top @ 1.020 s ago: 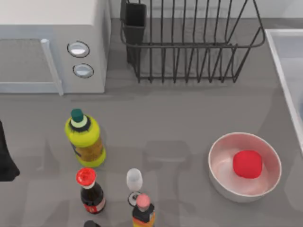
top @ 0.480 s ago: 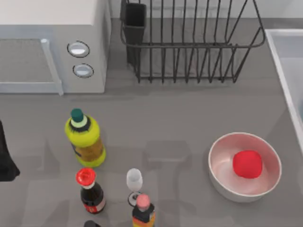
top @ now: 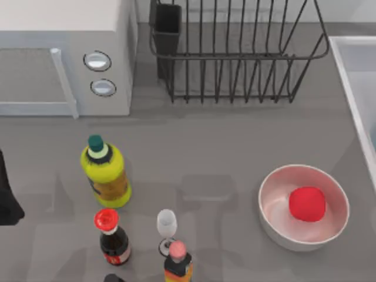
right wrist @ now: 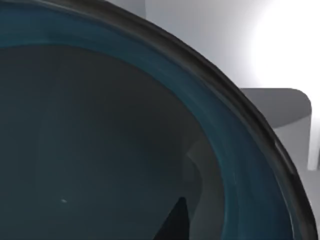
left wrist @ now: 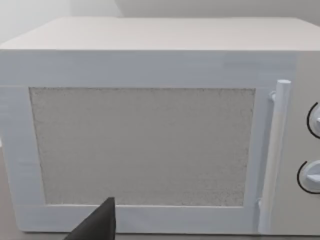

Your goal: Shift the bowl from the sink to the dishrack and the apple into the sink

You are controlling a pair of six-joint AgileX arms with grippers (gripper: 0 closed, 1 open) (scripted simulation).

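At the bench's left edge the left arm (top: 7,194) sits parked, a dark shape facing the microwave (left wrist: 150,125), and I cannot tell how its fingers stand. Toward the front left are the yellow bottle (top: 106,173), the red-capped bottle (top: 110,235) and a small glass (top: 167,226), all well clear of the work. At the back middle stands the dishrack (top: 235,59), bare of dishes, its cup (top: 168,26) at the left corner. Front right, the apple (top: 307,204) lies inside the white bowl (top: 267,211), not yet in the sink (top: 346,64), whose rim runs along the right edge. The right wrist view gives what the top view lacks: the bowl (right wrist: 100,140) close under the right gripper, its teal inside and dark rim against the pale sink wall, with one dark fingertip (right wrist: 175,222) low over the bowl's inside; whether those fingers are spread or pinched I cannot tell. The step looks like taking the bowl by its rim. To do it well, one finger should go inside the wall and one outside, seated low before closing, then lift straight up above the sink rim before swinging left to the rack, keeping the bowl level.
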